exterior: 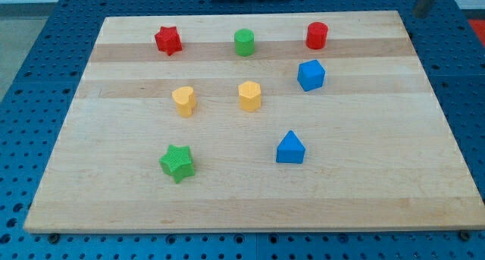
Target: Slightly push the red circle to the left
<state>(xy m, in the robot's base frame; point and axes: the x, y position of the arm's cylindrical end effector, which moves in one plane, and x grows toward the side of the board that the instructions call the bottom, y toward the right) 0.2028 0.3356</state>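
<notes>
at the view's top right corner, a dark blurred object (426, 0) sits off the board; whether it is my tip cannot be told, so its position relative to the blocks is unconfirmed. the red circle (317, 35) stands near the board's (424, 176) top edge, just above the blue cube (311, 75), well right of the green cylinder (244, 42).

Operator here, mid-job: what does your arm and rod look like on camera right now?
Barely visible: only a dark, blurred, straight-edged piece shows at the view's top right corner, beyond the wooden board. It may be my rod; my tip, cables and markings cannot be made out.
</notes>
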